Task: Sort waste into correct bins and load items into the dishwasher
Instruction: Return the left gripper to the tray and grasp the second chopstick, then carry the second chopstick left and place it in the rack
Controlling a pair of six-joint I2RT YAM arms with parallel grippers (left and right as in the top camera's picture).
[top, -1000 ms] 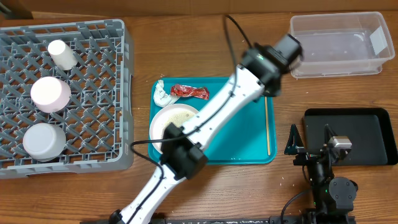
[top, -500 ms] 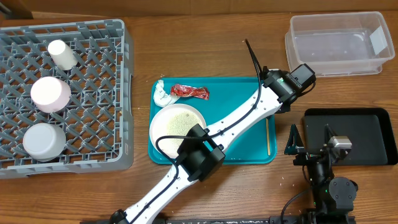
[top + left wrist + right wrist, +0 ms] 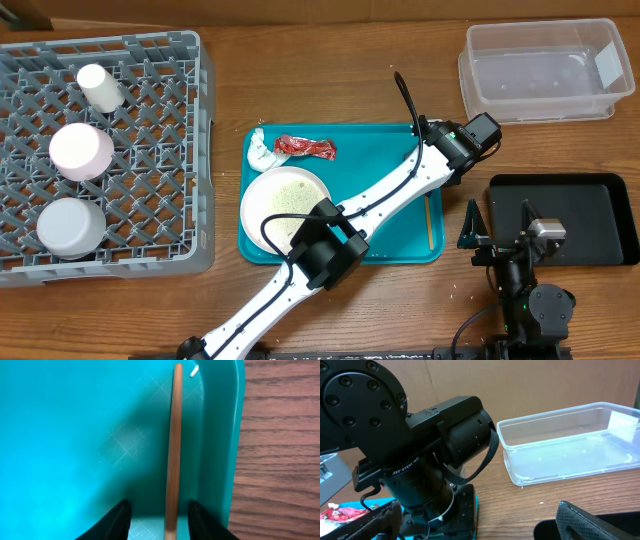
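At the table's left edge sits the grey dish rack [image 3: 150, 60], holding a small white cup [image 3: 98, 87], a pale pink cup [image 3: 82, 150] and a white cup [image 3: 70, 227]. In the middle of the wooden table [image 3: 330, 80] lies the teal tray [image 3: 390, 230]. On the tray's left part are a crumpled paper [image 3: 262, 152], a red wrapper [image 3: 305, 148] and a crumb-speckled plate [image 3: 285, 195]. My own left arm crosses over the tray and covers part of it from above.

The wooden stick [image 3: 173, 450] lies along the tray's right rim, just inside it. My left pincer [image 3: 160, 519] hangs over the stick's far end with its fingers spread, one on either side. The stick runs between them, touching neither that I can see.

The clear plastic box [image 3: 540, 112] stands in the far right corner. The black tray [image 3: 600, 215] sits at the right edge. My right pincer [image 3: 480, 527] is spread wide near the front edge, beside the black tray, holding nothing.
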